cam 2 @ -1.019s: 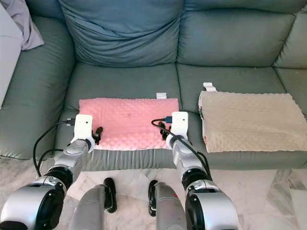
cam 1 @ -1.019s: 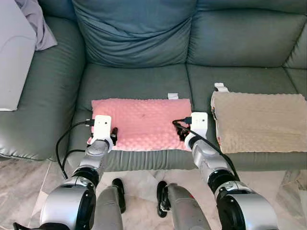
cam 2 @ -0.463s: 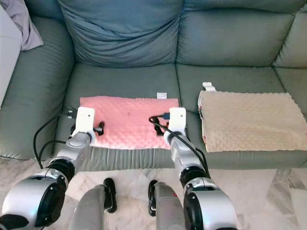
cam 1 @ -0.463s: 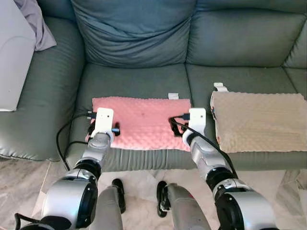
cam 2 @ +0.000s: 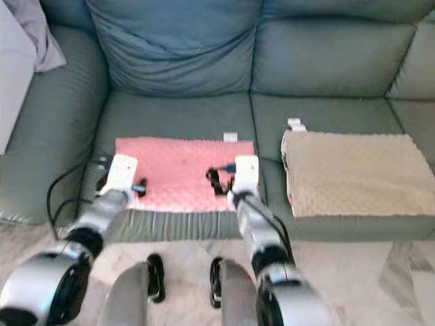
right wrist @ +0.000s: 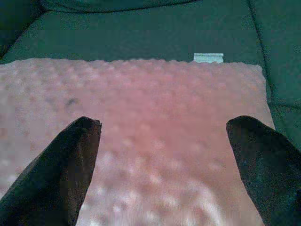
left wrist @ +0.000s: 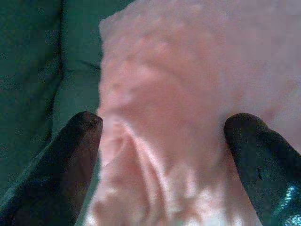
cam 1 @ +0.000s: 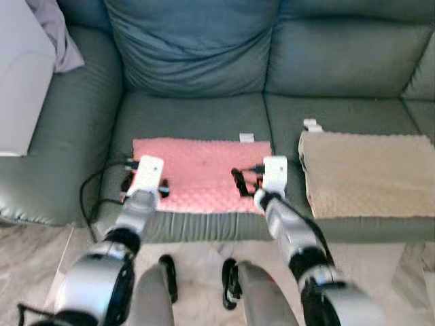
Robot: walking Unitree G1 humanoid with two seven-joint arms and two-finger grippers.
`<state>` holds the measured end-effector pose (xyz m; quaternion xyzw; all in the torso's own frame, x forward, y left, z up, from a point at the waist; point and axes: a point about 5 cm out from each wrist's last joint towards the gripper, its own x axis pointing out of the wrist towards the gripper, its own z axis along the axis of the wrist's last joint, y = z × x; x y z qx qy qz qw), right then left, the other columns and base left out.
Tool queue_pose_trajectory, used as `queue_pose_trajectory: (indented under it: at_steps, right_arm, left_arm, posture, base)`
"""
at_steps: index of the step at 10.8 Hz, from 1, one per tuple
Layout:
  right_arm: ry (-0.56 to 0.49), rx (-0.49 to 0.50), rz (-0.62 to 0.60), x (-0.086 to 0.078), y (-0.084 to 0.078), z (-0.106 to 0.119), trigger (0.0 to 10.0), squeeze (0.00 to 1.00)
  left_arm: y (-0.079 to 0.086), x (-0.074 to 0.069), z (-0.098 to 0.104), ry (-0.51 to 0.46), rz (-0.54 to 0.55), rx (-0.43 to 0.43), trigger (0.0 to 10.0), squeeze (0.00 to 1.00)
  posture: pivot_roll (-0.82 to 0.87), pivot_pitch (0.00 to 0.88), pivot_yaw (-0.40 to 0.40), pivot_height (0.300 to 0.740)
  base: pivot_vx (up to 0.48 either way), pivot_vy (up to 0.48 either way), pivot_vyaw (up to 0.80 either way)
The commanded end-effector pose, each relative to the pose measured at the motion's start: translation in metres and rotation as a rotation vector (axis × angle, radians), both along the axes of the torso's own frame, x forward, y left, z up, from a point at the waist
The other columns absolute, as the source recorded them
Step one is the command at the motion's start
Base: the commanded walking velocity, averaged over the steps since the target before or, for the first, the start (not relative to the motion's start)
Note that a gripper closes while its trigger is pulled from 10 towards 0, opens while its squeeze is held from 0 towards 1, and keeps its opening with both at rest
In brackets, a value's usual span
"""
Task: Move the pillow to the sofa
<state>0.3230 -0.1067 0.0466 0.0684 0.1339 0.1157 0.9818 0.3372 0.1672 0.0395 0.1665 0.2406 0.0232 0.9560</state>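
From the head camera I see the pink pillow (cam 1: 202, 174) lying flat on the sofa (cam 1: 190, 112) seat, its long axis running side to side along the front edge, with a tan pillow (cam 1: 370, 173) just beside it on the neighbouring seat. My left gripper (cam 1: 162, 188) sits at the pink pillow's left end and my right gripper (cam 1: 239, 182) at its right end, about equally near, so it lies between the two arms.

In the left wrist view, my fingers (left wrist: 70, 160) are spread wide with the pillow's rumpled corner (left wrist: 164, 117) between them, not pinched.

In the right wrist view, the fingers (right wrist: 61, 174) are likewise apart over the bumpy pink cover (right wrist: 155, 127), which stretches away toward a small white tag (right wrist: 208, 57) at the far edge.
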Motion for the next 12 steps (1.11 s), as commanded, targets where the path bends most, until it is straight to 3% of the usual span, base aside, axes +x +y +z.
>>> queue_pose_trajectory:
  at_steps: [1,2,5,7,8,9,10,11,12]
  right_arm:
    - [0.018,0.003,0.009,-0.005,0.000,-0.004,10.0,1.00]
    - [0.035,0.012,0.012,-0.015,-0.003,-0.007,10.0,1.00]
    - [0.047,0.010,0.021,-0.029,-0.010,-0.004,10.0,1.00]
    - [0.036,-0.007,0.020,-0.035,-0.018,-0.004,10.0,1.00]
    - [0.001,-0.042,0.049,-0.044,-0.022,-0.002,10.0,1.00]
    - [-0.069,-0.084,0.103,-0.053,-0.025,0.002,10.0,1.00]
    - [-0.167,-0.122,0.167,-0.061,-0.024,0.011,10.0,1.00]
    - [-0.192,-0.145,0.133,-0.066,-0.027,0.011,10.0,1.00]
    - [-0.214,-0.165,0.122,-0.067,-0.027,0.010,10.0,1.00]
  left_arm:
    - [0.005,-0.005,-0.006,0.017,-0.009,0.030,10.0,1.00]
    - [0.014,-0.004,0.003,-0.061,-0.064,0.128,10.0,1.00]
    - [0.017,-0.009,0.016,-0.198,-0.203,0.262,10.0,1.00]
    - [0.018,-0.016,0.017,-0.227,-0.206,0.241,10.0,1.00]
    - [0.018,-0.024,0.024,-0.306,-0.186,0.200,10.0,1.00]
    - [0.017,-0.038,0.030,-0.386,-0.165,0.123,10.0,1.00]
    - [0.004,-0.058,0.026,-0.424,-0.237,-0.022,10.0,1.00]
    - [0.001,-0.078,0.012,-0.380,-0.202,-0.045,10.0,1.00]
    - [-0.002,-0.085,0.009,-0.379,-0.192,-0.052,10.0,1.00]
  posture:
    - [-0.02,0.158,-0.041,0.740]
    - [-0.02,0.136,-0.036,0.740]
    - [-0.02,0.074,-0.017,0.740]
    - [-0.01,0.025,-0.014,0.740]
    - [0.01,0.000,-0.004,0.740]
    - [0.01,0.000,0.001,0.740]
    - [0.01,0.000,0.010,0.740]
    - [0.02,0.000,0.011,0.740]
    - [0.03,0.000,-0.001,0.740]
  base:
    - [0.000,0.000,0.00]
    - [0.000,0.000,0.00]
    - [0.000,0.000,0.00]
    - [0.000,0.000,0.00]
    - [0.000,0.000,0.00]
    - [0.000,0.000,0.00]
    - [0.000,0.000,0.00]
    - [0.000,0.000,0.00]
    - [0.000,0.000,0.00]
